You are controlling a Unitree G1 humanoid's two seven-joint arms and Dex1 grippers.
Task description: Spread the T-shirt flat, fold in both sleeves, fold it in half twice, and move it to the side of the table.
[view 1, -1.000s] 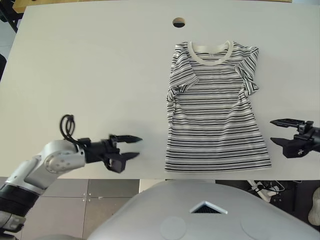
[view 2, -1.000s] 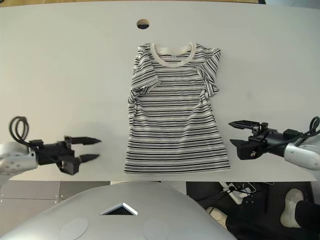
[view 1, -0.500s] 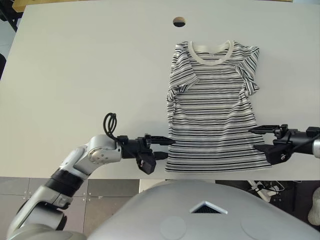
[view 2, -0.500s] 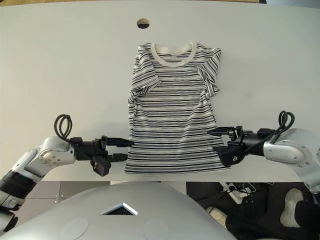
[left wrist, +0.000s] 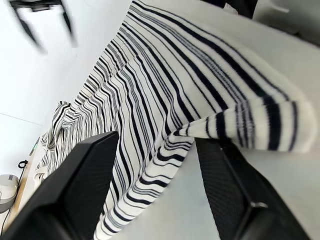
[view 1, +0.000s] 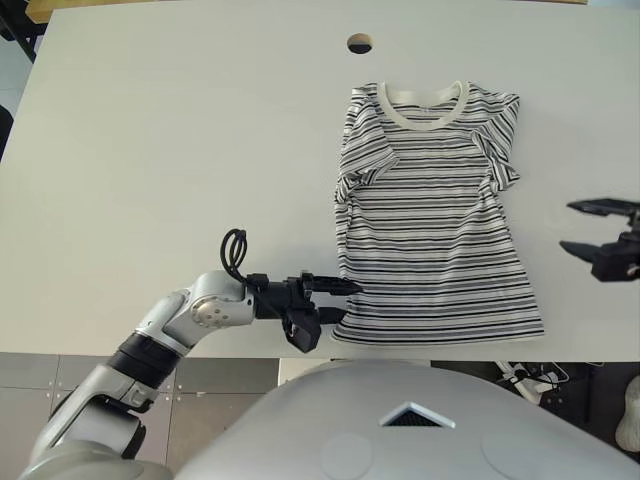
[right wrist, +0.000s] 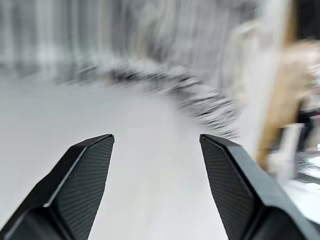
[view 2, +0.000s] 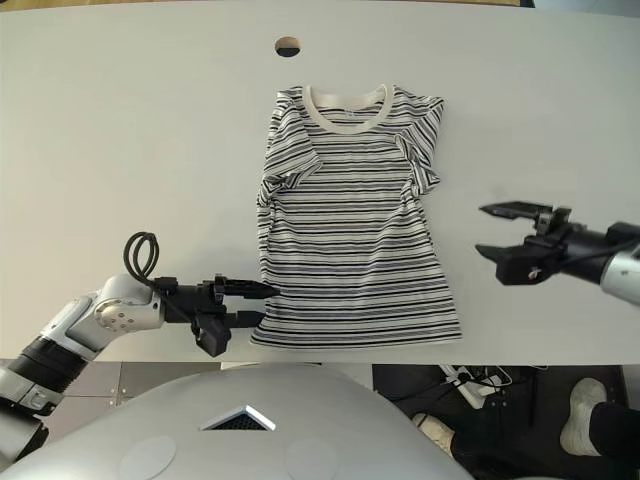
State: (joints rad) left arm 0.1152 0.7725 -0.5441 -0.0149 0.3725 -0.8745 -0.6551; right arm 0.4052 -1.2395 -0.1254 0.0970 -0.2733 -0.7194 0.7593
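Lying flat on the white bench (view 1: 180, 150), the striped T-shirt (view 1: 430, 210) has its collar at the far side, and both sleeves are turned in over the body. It is to the right of the bench's middle, with its hem near the front edge. The left hand (view 1: 345, 300) is at the left corner of the hem. Its two fingers (left wrist: 85, 190) are apart, with the corner of the cloth between them, not pinched. The right hand (view 2: 485, 230) hangs over bare bench, well apart from the shirt's right side, its fingers also spread. A small round hole (view 1: 358, 43) is in the bench beyond the collar.
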